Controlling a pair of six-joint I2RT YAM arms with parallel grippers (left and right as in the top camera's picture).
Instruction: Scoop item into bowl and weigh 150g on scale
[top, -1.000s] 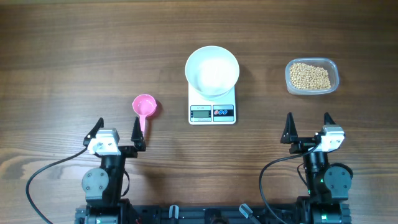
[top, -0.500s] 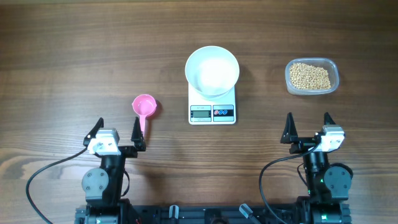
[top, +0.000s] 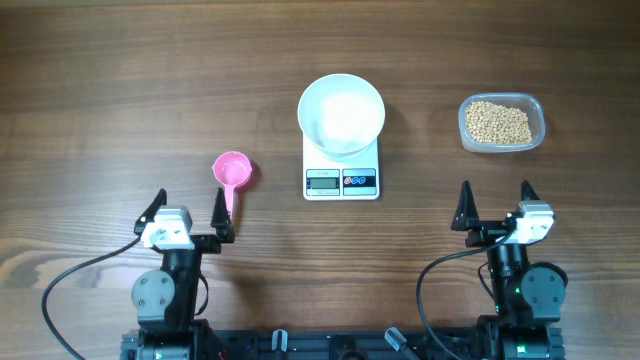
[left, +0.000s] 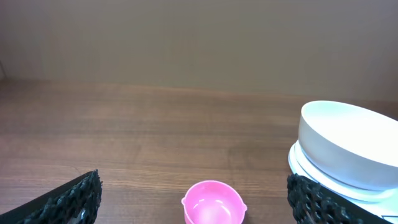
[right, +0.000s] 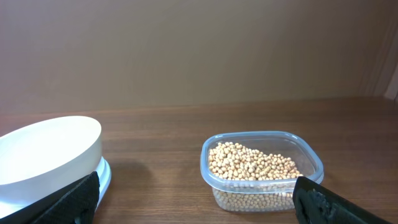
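Note:
The empty white bowl (top: 341, 113) (left: 348, 152) (right: 46, 152) stands on the white scale (top: 341, 178) at the table's middle. Tan beans (top: 498, 122) (right: 252, 163) fill a clear plastic tub (top: 502, 123) (right: 261, 169) at the back right. A pink scoop (top: 232, 173) (left: 212, 202) lies left of the scale, its handle toward the front. My left gripper (top: 186, 215) (left: 196, 214) is open just in front of the scoop, nothing between its fingers. My right gripper (top: 495, 205) (right: 196, 211) is open at the front right, short of the tub.
Dark wooden table (top: 120, 90) all round. Both arm bases and black cables sit at the front edge. A plain wall rises behind the table in the wrist views.

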